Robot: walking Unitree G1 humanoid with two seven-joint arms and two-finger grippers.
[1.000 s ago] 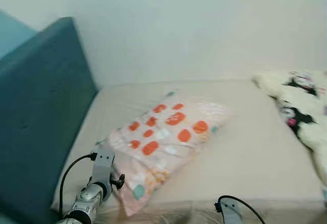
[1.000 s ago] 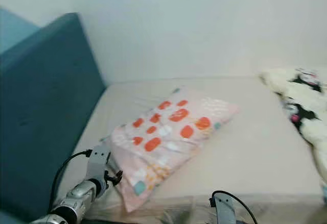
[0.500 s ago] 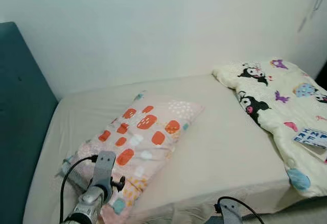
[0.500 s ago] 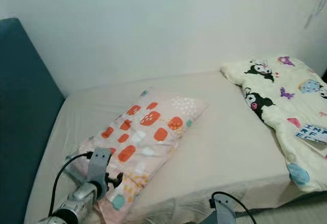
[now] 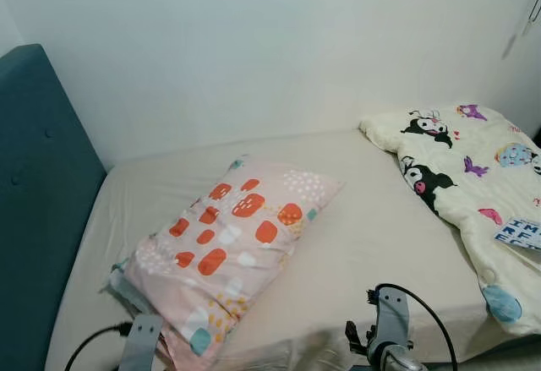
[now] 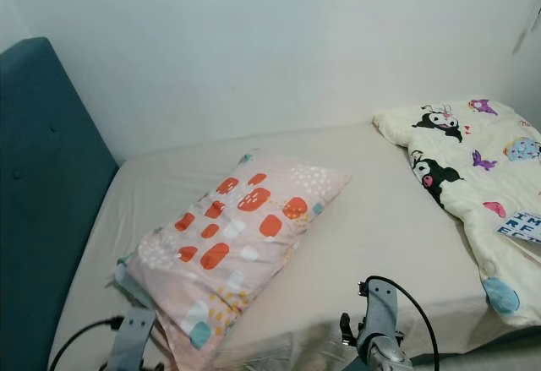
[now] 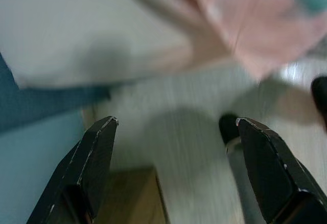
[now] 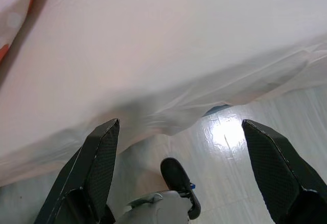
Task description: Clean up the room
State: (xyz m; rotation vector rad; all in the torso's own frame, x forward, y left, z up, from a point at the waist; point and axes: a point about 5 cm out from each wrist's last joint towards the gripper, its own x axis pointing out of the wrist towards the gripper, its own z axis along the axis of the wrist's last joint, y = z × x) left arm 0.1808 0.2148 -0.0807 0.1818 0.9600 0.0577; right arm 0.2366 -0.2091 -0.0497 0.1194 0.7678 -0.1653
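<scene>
Hanging low at the bed's near edge, the left gripper (image 7: 173,173) and right gripper (image 8: 179,178) are both gaping wide apart, gripping nothing. Ahead, the pillow (image 5: 228,244) is lying askew on the mattress (image 5: 372,219); being soft and light, it is probably best pinched at its near corner

Bare sheet (image 5: 372,244) between pillow (image 5: 232,244), blanket (image 5: 465,177)
</scene>
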